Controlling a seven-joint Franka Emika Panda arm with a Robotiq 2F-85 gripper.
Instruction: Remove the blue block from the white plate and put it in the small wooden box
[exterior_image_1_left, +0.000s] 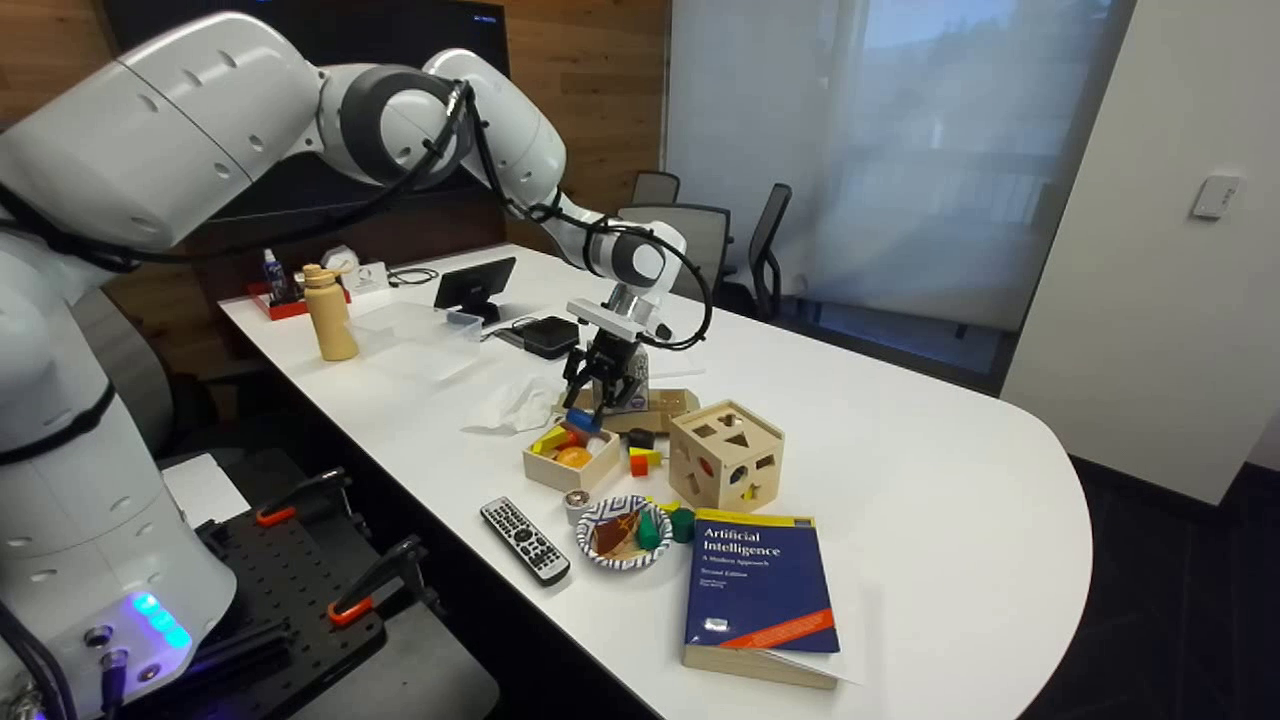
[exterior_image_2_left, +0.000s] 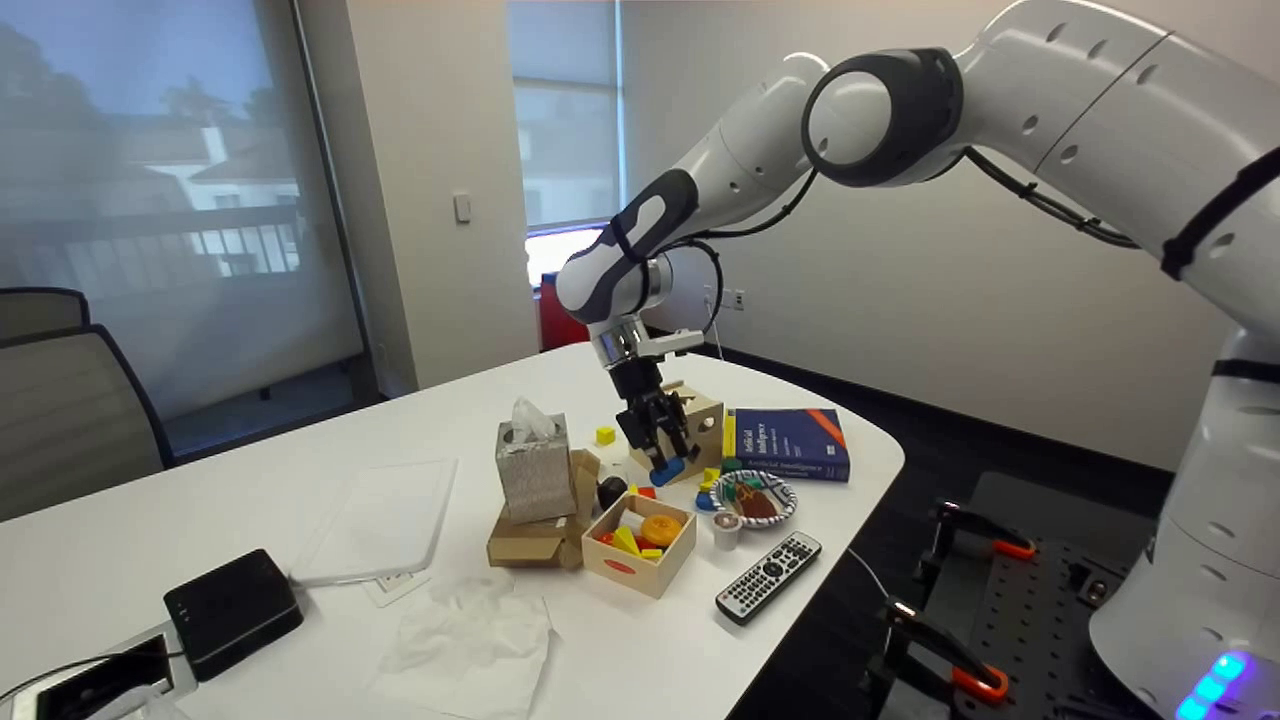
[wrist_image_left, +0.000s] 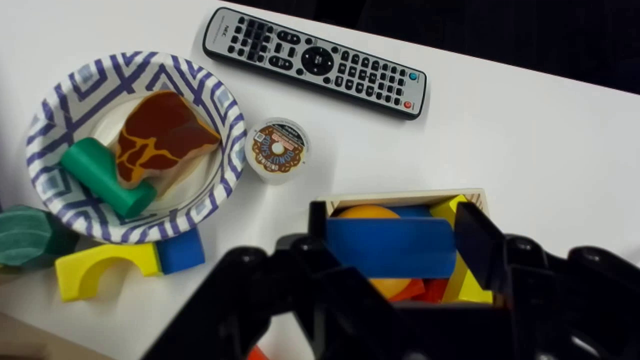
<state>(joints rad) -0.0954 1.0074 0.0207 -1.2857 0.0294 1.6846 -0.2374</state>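
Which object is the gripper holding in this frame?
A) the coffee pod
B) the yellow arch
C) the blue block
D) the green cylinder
C: the wrist view shows the blue block clamped in the gripper, while the green cylinder lies on the patterned white plate and the yellow arch and coffee pod sit beside that plate.

Can read "Artificial Intelligence", "A Modern Approach" and "Second Edition" in white on the front of the book in an exterior view. Seems to carry lettering along the spine too, but too small there to call. In the wrist view, can make out "NEC" in dark print near one end of the remote, plus "ORIGINAL", "DONUT" and "SHOP" curving round the top of the coffee pod.
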